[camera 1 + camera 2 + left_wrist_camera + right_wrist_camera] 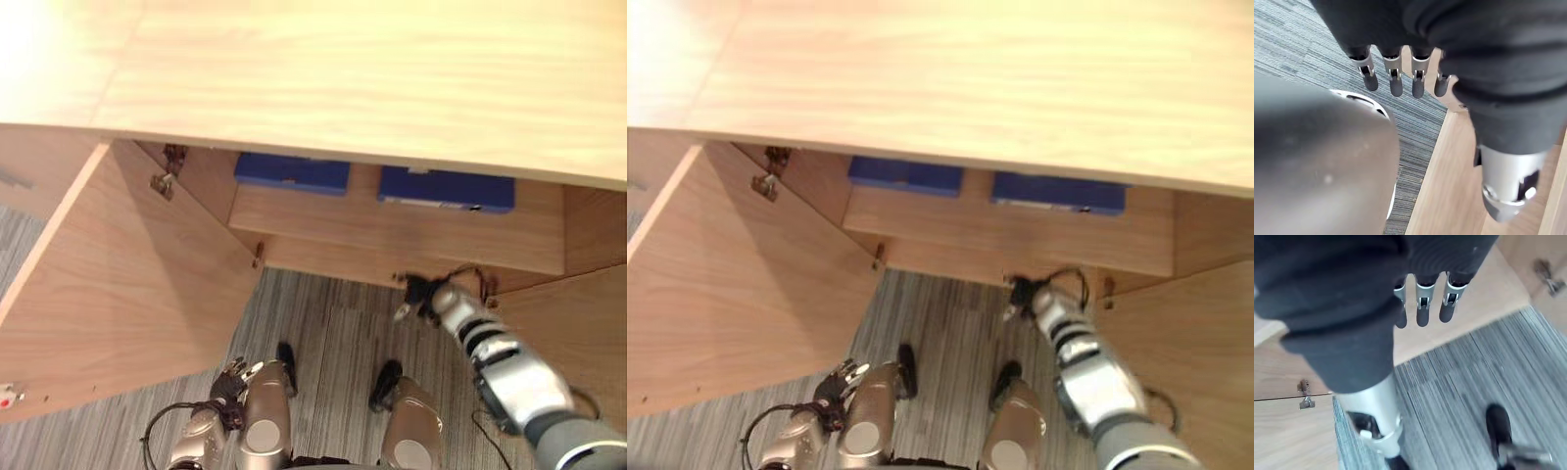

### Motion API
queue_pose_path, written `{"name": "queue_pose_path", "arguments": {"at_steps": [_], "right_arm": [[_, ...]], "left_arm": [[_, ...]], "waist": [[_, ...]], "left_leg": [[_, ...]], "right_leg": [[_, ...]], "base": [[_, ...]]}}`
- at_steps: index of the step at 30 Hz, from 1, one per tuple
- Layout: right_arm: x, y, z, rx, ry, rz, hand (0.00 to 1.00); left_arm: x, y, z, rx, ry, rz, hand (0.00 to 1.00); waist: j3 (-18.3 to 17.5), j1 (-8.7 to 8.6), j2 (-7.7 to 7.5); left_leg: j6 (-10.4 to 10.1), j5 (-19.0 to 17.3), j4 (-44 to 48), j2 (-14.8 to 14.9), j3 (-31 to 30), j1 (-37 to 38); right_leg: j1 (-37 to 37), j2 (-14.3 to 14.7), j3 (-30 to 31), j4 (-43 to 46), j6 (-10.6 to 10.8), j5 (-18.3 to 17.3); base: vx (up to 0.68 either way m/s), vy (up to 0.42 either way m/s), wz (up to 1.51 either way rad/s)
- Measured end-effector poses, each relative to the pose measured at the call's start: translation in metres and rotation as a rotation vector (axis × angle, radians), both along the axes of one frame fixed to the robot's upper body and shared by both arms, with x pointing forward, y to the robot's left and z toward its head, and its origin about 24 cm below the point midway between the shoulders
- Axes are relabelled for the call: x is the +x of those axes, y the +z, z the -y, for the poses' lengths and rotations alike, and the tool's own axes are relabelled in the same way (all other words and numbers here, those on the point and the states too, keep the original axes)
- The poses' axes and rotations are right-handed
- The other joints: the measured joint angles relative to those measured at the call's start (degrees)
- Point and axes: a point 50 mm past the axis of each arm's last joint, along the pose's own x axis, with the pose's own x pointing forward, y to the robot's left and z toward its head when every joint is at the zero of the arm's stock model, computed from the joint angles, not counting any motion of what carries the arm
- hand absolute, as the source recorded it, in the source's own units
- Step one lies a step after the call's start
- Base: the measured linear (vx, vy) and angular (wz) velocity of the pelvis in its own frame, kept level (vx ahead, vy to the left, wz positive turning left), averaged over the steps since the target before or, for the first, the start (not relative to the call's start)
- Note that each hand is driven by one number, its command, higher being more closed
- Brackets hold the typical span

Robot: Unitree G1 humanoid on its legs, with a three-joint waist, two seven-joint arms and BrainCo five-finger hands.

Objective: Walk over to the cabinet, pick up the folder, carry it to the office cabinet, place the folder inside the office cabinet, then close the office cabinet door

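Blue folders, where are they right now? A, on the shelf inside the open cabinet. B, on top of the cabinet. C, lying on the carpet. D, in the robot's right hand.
A: a blue folder and a second blue folder lie side by side on the shelf inside the cabinet, while the right hand is open and holds nothing.
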Motion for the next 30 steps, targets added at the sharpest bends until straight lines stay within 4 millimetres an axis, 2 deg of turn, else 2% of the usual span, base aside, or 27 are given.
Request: {"name": "queue_pose_path", "arguments": {"at_steps": [1, 2, 4, 5, 6, 7, 8, 9, 10, 11, 12, 13, 14, 15, 16, 17, 18, 20, 21, 22, 23, 24, 26, 30], "right_arm": [[-0.018, -0.018, 0.006, 0.039, -0.094, -0.014, 0.00], [-0.025, -0.025, 0.009, 0.037, -0.134, -0.013, 0.00], [-0.047, -0.043, 0.015, 0.058, -0.279, 0.009, 0.00], [-0.064, -0.056, 0.016, 0.095, -0.392, 0.013, 0.00], [-0.073, -0.062, 0.016, 0.109, -0.429, 0.003, 0.00], [-0.096, -0.078, 0.018, 0.129, -0.503, -0.044, 0.00], [-0.113, -0.087, 0.019, 0.152, -0.556, -0.079, 0.00], [-0.137, -0.100, 0.018, 0.190, -0.635, -0.128, 0.00], [-0.148, -0.105, 0.017, 0.222, -0.691, -0.148, 0.00], [-0.174, -0.117, 0.013, 0.305, -0.842, -0.196, 0.00], [-0.200, -0.125, 0.018, 0.386, -1.041, -0.207, 0.00], [-0.210, -0.127, 0.020, 0.407, -1.111, -0.213, 0.00], [-0.218, -0.129, 0.021, 0.439, -1.189, -0.215, 0.00], [-0.235, -0.132, 0.025, 0.498, -1.355, -0.201, 0.00], [-0.248, -0.134, 0.030, 0.557, -1.519, -0.172, 0.00], [-0.254, -0.135, 0.031, 0.580, -1.592, -0.159, 0.00], [-0.270, -0.137, 0.031, 0.617, -1.739, -0.143, 0.00], [-0.289, -0.140, 0.025, 0.637, -1.858, -0.144, 0.00], [-0.294, -0.141, 0.025, 0.632, -1.881, -0.145, 0.00], [-0.306, -0.142, 0.021, 0.631, -1.925, -0.159, 0.00], [-0.315, -0.143, 0.015, 0.622, -1.957, -0.180, 0.00], [-0.315, -0.144, 0.014, 0.630, -1.966, -0.176, 0.00], [-0.301, -0.144, 0.010, 0.675, -1.962, -0.153, 0.00], [-0.283, -0.143, 0.010, 0.712, -1.937, -0.110, 0.00]], "left_arm": [[-0.009, -0.006, -0.004, 0.015, 0.021, -0.048, 0.00], [-0.013, -0.009, -0.007, 0.023, 0.036, -0.069, 0.00], [-0.025, -0.015, -0.012, 0.067, 0.058, -0.128, 0.00], [-0.033, -0.020, -0.016, 0.111, 0.058, -0.178, 0.00], [-0.036, -0.021, -0.016, 0.123, 0.050, -0.193, 0.00], [-0.038, -0.023, -0.014, 0.136, 0.040, -0.208, 0.00], [-0.038, -0.024, -0.012, 0.145, 0.030, -0.213, 0.00], [-0.039, -0.025, -0.006, 0.139, 0.026, -0.219, 0.00], [-0.039, -0.026, -0.004, 0.140, 0.028, -0.220, 0.00], [-0.041, -0.026, -0.004, 0.156, 0.023, -0.227, 0.00], [-0.049, -0.029, -0.003, 0.165, 0.026, -0.255, 0.00], [-0.052, -0.030, -0.003, 0.168, 0.032, -0.268, 0.00], [-0.054, -0.031, -0.005, 0.171, 0.042, -0.275, 0.00], [-0.058, -0.034, -0.001, 0.157, 0.059, -0.297, 0.00], [-0.057, -0.035, 0.004, 0.142, 0.055, -0.301, 0.00], [-0.056, -0.035, 0.008, 0.131, 0.053, -0.300, 0.00], [-0.054, -0.035, 0.010, 0.125, 0.054, -0.294, 0.00], [-0.054, -0.035, 0.011, 0.119, 0.063, -0.291, 0.00], [-0.056, -0.035, 0.013, 0.109, 0.070, -0.297, 0.00], [-0.054, -0.036, 0.017, 0.083, 0.093, -0.292, 0.00], [-0.052, -0.035, 0.017, 0.071, 0.114, -0.279, 0.00], [-0.054, -0.035, 0.019, 0.063, 0.122, -0.281, 0.00], [-0.057, -0.037, 0.021, 0.048, 0.141, -0.292, 0.00], [-0.054, -0.036, 0.022, 0.047, 0.135, -0.287, 0.00]], "waist": [[-1.8, -0.84, -0.46], [-2.7, -1.12, -0.79], [-5.4, -1.66, -2.57], [-6.1, -2.69, -3.12], [-6.8, -3.09, -3.18], [-8.2, -4.56, -3.39], [-8.9, -5.31, -3.45], [-9.9, -5.85, -3.08], [-9.9, -6.20, -2.99], [-10.1, -6.87, -2.86], [-11.8, -7.31, -3.06], [-12.4, -7.33, -3.57], [-12.8, -7.34, -4.28], [-14.1, -7.35, -4.17], [-14.5, -7.66, -4.37], [-14.5, -7.99, -4.08], [-15.4, -8.57, -4.02], [-16.1, -8.46, -3.62], [-16.5, -8.70, -2.40], [-16.6, -9.85, -2.60], [-16.8, -9.73, -3.96], [-17.2, -9.52, -4.09], [-17.5, -10.16, -3.57], [-17.9, -10.21, -2.78]], "left_leg": [[0.4, -1.1, 0.2, 0.4, 1.2, 1.1], [0.7, -1.3, -0.2, 0.4, 2.3, 1.9], [1.5, -1.7, -3.2, 0.1, 6.3, 4.9], [2.2, -1.9, -6.6, -0.6, 9.8, 9.4], [2.8, -1.5, -7.8, -0.9, 10.7, 10.6], [3.2, -1.0, -10.2, -1.8, 12.8, 12.9], [3.3, -0.2, -12.2, -2.1, 14.5, 14.8], [3.5, 1.2, -14.9, -2.0, 17.5, 16.9], [3.3, 2.0, -16.4, -2.0, 18.5, 18.0], [2.6, 3.7, -19.7, -2.1, 20.3, 21.1], [1.5, 5.2, -22.9, -2.1, 23.3, 23.6], [1.0, 5.7, -23.7, -2.5, 24.5, 24.8], [0.5, 6.0, -24.7, -3.3, 25.0, 25.6], [-0.4, 6.1, -27.3, -4.3, 25.8, 26.4], [-0.2, 6.0, -29.4, -5.7, 25.4, 26.7], [-0.2, 5.9, -29.9, -5.7, 25.4, 26.8], [0.2, 5.6, -30.8, -5.8, 26.4, 27.2], [0.4, 5.4, -33.2, -4.8, 29.7, 29.3], [0.5, 5.4, -33.4, -3.7, 31.4, 29.6], [0.3, 5.3, -32.2, -2.5, 32.4, 29.8], [-0.6, 5.0, -30.6, -3.0, 33.0, 30.6], [-0.3, 5.0, -30.4, -2.7, 33.4, 30.6], [-1.4, 4.4, -29.1, -1.5, 36.8, 31.4], [-2.3, 3.7, -28.3, -0.7, 38.1, 32.6]], "right_leg": [[1.1, 1.3, 1.2, -3.6, 0.7, 2.2], [1.7, 1.6, 1.8, -5.3, 0.9, 3.3], [2.1, 1.4, 1.0, -9.1, 0.5, 6.9], [4.1, 0.7, -4.4, -12.5, -2.0, 11.7], [4.9, 0.7, -6.2, -13.7, -2.8, 13.0], [6.3, 0.6, -8.9, -16.0, -3.9, 15.2], [7.1, 0.9, -10.0, -17.8, -4.8, 16.9], [7.5, 1.1, -11.5, -17.7, -6.1, 16.9], [7.4, 0.4, -13.4, -14.6, -7.1, 14.7], [7.6, -1.9, -18.2, -5.8, -7.6, 10.1], [8.1, -3.4, -21.2, -1.2, -7.3, 7.5], [8.4, -3.4, -21.6, -1.6, -6.9, 7.4], [8.3, -2.4, -22.3, -2.5, -7.2, 6.9], [9.1, 0.0, -23.1, -7.0, -8.0, 6.3], [9.7, 2.6, -21.8, -13.7, -7.9, 6.4], [9.6, 4.2, -20.4, -16.3, -7.4, 7.6], [10.1, 7.8, -18.2, -22.1, -6.8, 8.6], [11.6, 11.3, -17.2, -26.8, -6.0, 8.4], [11.8, 12.5, -17.0, -27.1, -5.8, 8.5], [11.7, 12.1, -14.1, -24.9, -9.1, 10.1], [13.0, 11.8, -11.3, -27.2, -7.4, 11.6], [13.2, 12.6, -9.8, -28.4, -6.8, 12.1], [13.0, 15.1, -5.7, -30.2, -7.5, 13.0], [13.5, 16.7, -3.0, -31.0, -7.8, 13.2]], "base": [[0.02, 0.144, -0.65], [0.02, 0.167, -0.74], [0.03, 0.165, -1.01], [0.02, 0.160, -1.16], [0.03, 0.151, -1.10], [0.02, 0.107, -0.63], [0.02, 0.101, -0.76], [0.00, 0.062, -0.63], [-0.02, 0.055, -0.66], [-0.01, 0.025, -0.81], [-0.01, 0.007, -0.90], [0.00, -0.036, -0.85], [-0.03, -0.064, -0.91], [-0.07, -0.080, -1.22], [-0.09, -0.075, -1.29], [-0.12, -0.053, -1.42], [-0.09, -0.041, -1.21], [-0.07, -0.069, -1.46], [-0.02, -0.094, -1.26], [0.08, -0.018, -0.81], [0.09, -0.015, -0.84], [0.10, -0.052, -1.03], [0.08, -0.112, -1.00], [0.08, -0.007, -0.42]]}}
